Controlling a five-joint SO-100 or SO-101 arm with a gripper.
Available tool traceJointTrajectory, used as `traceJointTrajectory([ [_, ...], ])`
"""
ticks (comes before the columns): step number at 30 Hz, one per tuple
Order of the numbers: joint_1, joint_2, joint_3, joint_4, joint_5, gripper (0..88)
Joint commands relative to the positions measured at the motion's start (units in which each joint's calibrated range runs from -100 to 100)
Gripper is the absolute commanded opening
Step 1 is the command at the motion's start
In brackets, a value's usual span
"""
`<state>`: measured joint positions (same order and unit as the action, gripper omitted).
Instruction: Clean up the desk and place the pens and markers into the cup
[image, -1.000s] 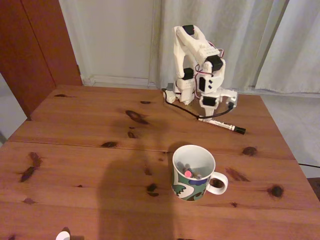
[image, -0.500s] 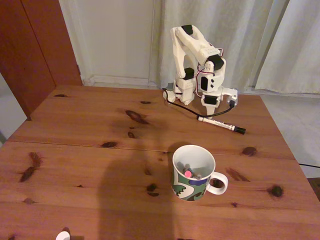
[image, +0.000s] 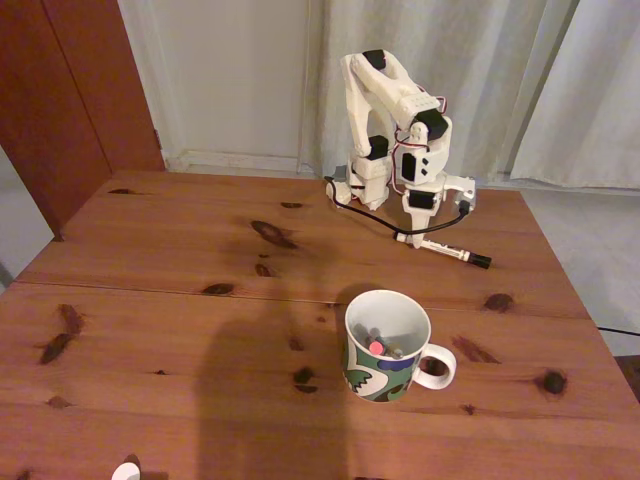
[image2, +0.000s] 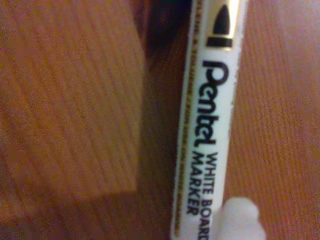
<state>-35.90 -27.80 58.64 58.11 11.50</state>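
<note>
A white-barrelled marker (image: 440, 247) with a black cap lies on the desk (image: 180, 260) at the back right. My gripper (image: 416, 232) points down over its left end. In the wrist view the marker (image2: 210, 115) fills the middle, black print along the barrel. One white fingertip (image2: 240, 222) touches its right side. To the barrel's left I see nothing but wood, so the jaws stand open. The cup (image: 385, 345) stands nearer the front, handle to the right. Several pens, one pink-ended (image: 376, 347), stick up inside it.
A black cable (image: 362, 215) runs from the arm's base to the camera on the gripper. A small white object (image: 125, 471) sits at the front left edge. Curtains and a wall stand behind the desk. A broad shadow lies left of the cup.
The arm's upper links shifted slightly left and the gripper stayed low over the marker's left end. The marker and the cup have not moved.
</note>
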Motion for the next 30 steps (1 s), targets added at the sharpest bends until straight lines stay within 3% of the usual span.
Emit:
traceJointTrajectory([
  [1, 0.64, -2.03, 0.15, 0.26, -0.19, 16.0],
  [30, -2.50, -3.94, 3.31, 0.43, -0.19, 15.2],
])
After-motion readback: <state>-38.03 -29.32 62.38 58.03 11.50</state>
